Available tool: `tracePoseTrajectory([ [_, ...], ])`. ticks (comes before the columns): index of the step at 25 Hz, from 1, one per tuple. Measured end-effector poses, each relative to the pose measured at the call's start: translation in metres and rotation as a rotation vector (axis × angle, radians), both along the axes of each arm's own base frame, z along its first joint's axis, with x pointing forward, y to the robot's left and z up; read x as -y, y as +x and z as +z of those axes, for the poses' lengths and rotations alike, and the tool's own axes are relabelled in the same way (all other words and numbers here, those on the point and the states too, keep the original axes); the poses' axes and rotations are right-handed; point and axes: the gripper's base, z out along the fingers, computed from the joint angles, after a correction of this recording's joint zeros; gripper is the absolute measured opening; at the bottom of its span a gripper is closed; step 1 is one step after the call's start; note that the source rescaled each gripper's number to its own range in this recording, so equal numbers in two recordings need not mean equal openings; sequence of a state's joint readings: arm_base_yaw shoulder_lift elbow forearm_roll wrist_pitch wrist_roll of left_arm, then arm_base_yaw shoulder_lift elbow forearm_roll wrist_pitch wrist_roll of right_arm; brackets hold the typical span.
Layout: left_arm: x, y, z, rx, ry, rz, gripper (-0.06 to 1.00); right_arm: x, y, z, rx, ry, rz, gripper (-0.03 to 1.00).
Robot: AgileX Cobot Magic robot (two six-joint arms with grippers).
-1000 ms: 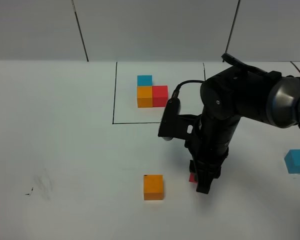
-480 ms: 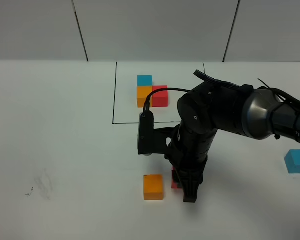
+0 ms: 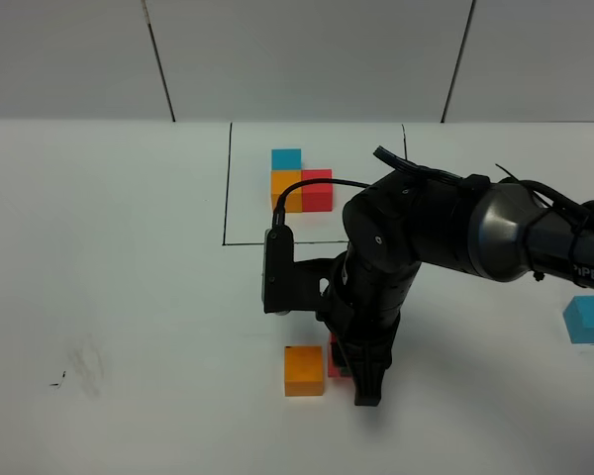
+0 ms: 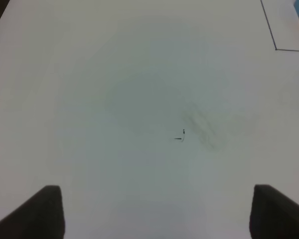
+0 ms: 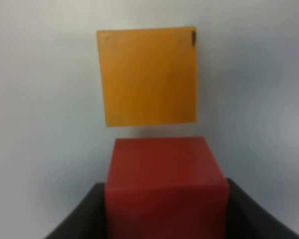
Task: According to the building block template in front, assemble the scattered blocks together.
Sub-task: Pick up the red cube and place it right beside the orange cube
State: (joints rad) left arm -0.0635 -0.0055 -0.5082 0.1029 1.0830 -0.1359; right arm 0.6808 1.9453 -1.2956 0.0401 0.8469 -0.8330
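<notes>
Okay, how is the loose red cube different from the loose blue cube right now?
The loose red cube sits inside the right tool, which looks closed on it; the loose blue cube lies free with nothing touching it. The red one is right beside the loose orange cube; the blue one stands alone, far off to the right in the high view. Colour differs: red against sky blue. Both look like plain cubes of equal size.

Building block template inside drawn frame. First loose block well in front of template. Second loose block also in front of template, slightly right, just beside first, within right gripper. Third loose block far right-front of template.
</notes>
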Motion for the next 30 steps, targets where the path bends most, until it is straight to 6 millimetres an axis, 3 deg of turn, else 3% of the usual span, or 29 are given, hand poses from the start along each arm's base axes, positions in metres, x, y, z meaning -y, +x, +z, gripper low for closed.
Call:
tracePoseTrajectory([
  [11, 0.0, 0.0, 0.0, 0.0, 0.0, 0.0, 0.67, 0.0, 0.0, -0.001, -0.001, 0.002, 0.003, 0.23],
  [30, 0.0, 0.0, 0.0, 0.0, 0.0, 0.0, 0.67, -0.005, 0.004, -0.026, -0.027, 0.0, 0.021, 0.23],
])
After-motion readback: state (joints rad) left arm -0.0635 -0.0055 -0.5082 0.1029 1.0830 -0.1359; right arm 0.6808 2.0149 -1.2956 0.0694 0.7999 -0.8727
